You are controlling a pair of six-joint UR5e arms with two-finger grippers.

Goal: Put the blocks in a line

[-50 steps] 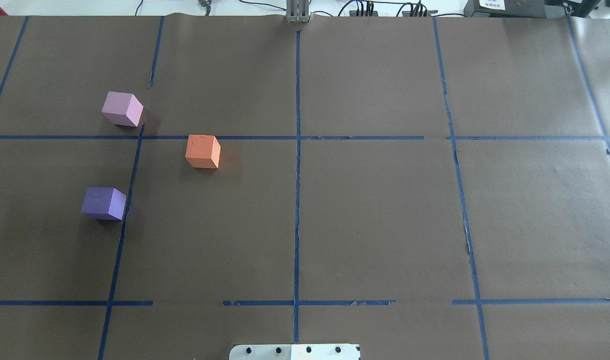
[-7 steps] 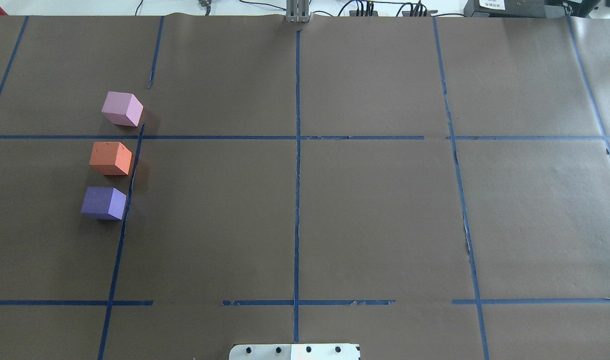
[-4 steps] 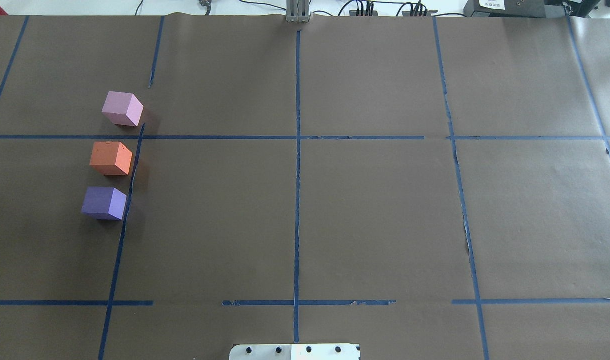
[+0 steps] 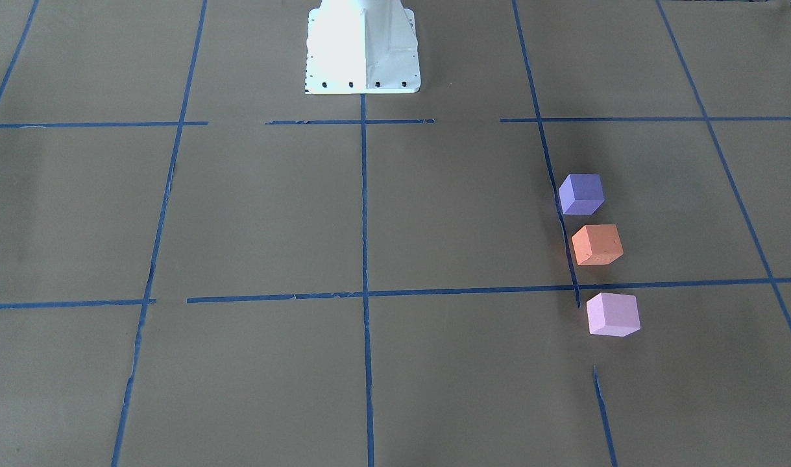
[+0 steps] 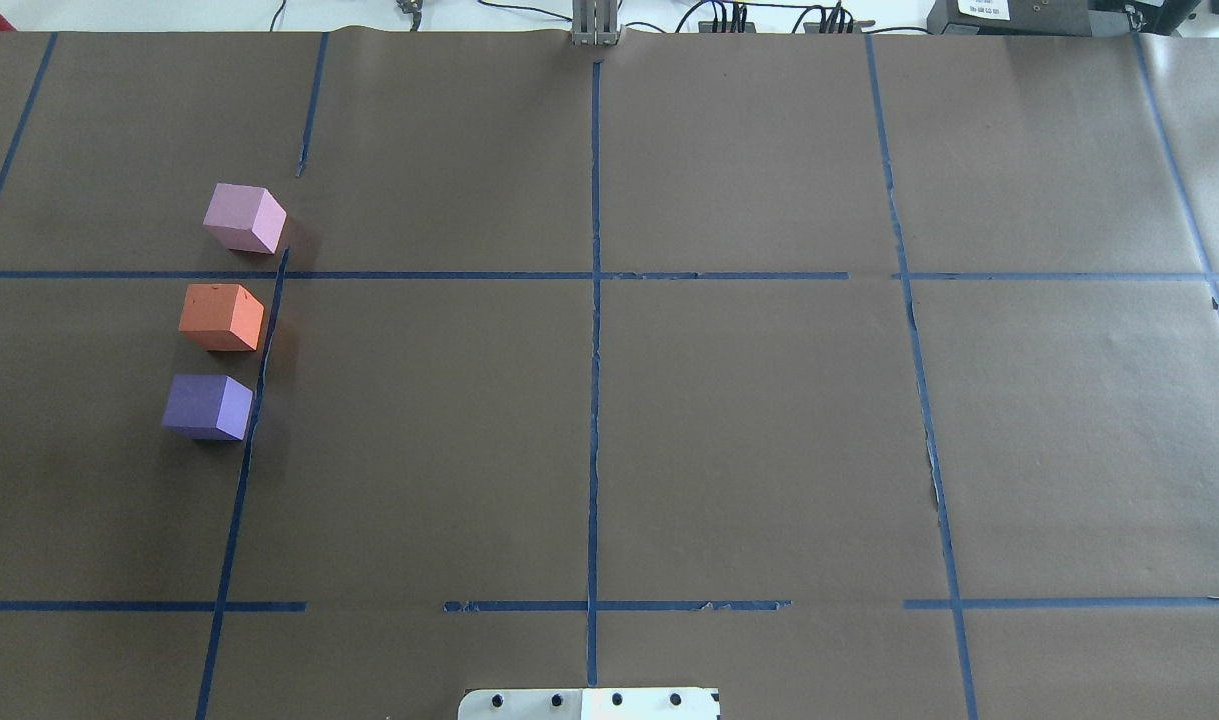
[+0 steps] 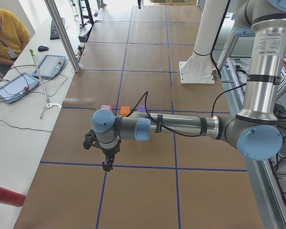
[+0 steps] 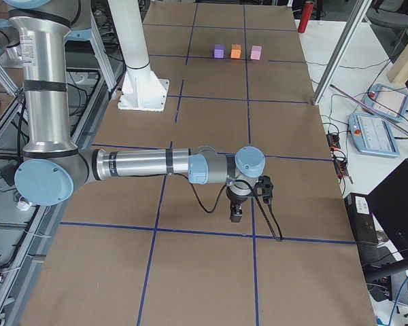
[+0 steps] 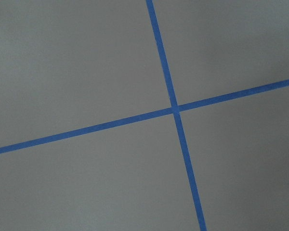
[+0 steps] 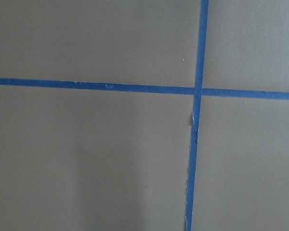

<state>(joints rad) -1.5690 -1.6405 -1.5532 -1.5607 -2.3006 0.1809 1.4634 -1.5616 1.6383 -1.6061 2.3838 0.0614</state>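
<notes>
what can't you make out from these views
- Left gripper: seen only in the exterior left view, small and dark; open or shut is unclear.
- Right gripper: seen only in the exterior right view; same doubt.
- Pink block, orange block, purple block: lower parts hidden behind the left arm in the exterior left view.
- Wrist views: only paper and blue tape in frame.

Blocks [image 6: 125, 109] half-hidden behind left arm [image 6: 181, 125], left end effector [image 6: 106, 167] — opening unreadable
</notes>
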